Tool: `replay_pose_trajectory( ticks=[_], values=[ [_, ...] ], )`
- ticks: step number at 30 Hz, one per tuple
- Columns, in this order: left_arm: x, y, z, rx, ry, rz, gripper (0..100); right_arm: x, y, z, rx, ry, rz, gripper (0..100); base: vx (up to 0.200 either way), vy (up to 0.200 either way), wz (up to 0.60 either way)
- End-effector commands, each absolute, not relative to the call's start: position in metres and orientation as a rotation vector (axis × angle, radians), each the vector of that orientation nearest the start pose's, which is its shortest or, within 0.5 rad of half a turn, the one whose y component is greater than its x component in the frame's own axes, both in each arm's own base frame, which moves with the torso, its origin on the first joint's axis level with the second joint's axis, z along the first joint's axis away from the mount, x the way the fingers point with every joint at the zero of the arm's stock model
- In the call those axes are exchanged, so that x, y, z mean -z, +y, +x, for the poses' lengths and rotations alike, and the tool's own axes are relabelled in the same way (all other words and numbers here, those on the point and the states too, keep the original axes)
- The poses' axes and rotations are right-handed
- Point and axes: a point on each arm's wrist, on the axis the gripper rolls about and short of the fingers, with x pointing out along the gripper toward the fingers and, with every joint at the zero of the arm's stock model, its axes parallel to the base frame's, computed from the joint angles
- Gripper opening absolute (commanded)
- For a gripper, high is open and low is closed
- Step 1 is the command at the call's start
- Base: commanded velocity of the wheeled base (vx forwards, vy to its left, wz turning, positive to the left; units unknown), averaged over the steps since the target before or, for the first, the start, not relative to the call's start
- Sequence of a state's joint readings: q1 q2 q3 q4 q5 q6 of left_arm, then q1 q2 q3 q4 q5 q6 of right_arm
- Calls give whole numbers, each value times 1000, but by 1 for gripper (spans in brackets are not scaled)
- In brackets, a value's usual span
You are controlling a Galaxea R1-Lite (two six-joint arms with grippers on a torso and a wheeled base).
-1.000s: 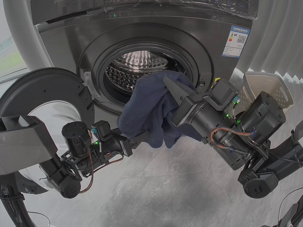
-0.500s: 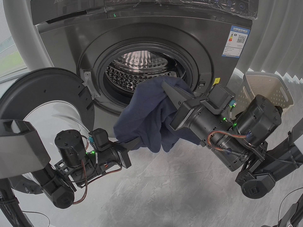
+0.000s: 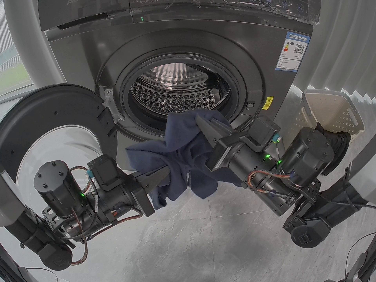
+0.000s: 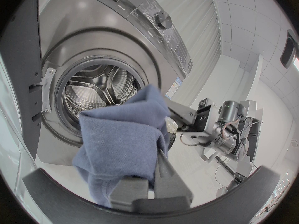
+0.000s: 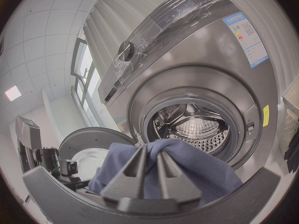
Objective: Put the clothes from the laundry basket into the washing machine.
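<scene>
A blue cloth (image 3: 182,147) hangs in the air just in front of and below the washing machine's open drum (image 3: 176,93), stretched between both grippers. My left gripper (image 3: 164,172) is shut on its lower left edge. My right gripper (image 3: 201,123) is opening on its upper right fold. In the left wrist view the cloth (image 4: 124,131) drapes over my left gripper (image 4: 151,179), with the drum (image 4: 93,92) behind it. In the right wrist view my right gripper (image 5: 152,159) is opening on the cloth (image 5: 199,167) below the drum (image 5: 193,128).
The round machine door (image 3: 51,114) stands swung open at the left. A beige laundry basket (image 3: 333,106) sits to the right of the machine with a dark garment (image 3: 338,145) in it. Grey floor tiles (image 3: 203,235) lie below the arms.
The right arm has moved down, lowering the blue cloth from the drum's mouth to below its rim. The left arm shifted left, spreading the cloth wider.
</scene>
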State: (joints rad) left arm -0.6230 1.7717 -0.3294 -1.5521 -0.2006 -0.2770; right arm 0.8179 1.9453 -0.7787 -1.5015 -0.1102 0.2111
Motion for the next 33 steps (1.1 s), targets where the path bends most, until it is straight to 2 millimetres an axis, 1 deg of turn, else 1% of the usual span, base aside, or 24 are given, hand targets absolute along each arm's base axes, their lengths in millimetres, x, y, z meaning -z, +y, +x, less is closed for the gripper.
replay_pose_trajectory(
  ticks=[1, 6, 10, 18, 27, 29, 33],
  values=[
    [-150, -154, 203, 844, -29, -293, 0, -167, 248, 236, -728, -174, 324, 100, 0, 0, 0],
    [-155, -156, 205, 846, -50, -299, 0, -145, 242, 230, -719, -106, 251, 100, 0, 0, 0],
    [-158, -158, 208, 844, -65, -309, 0, -134, 236, 225, -717, -62, 217, 100, 0, 0, 0],
    [-163, -161, 217, 806, -92, -336, 0, -129, 234, 222, -727, -42, 198, 100, 0, 0, 0],
    [-165, -161, 219, 787, -102, -340, 0, -127, 235, 220, -733, -38, 195, 100, 0, 0, 0],
    [-165, -162, 221, 772, -104, -342, 0, -128, 236, 220, -737, -37, 195, 100, 0, 0, 0],
    [-163, -164, 223, 770, -100, -340, 0, -118, 245, 223, -745, -20, 187, 100, 0, 0, 0]
  ],
)
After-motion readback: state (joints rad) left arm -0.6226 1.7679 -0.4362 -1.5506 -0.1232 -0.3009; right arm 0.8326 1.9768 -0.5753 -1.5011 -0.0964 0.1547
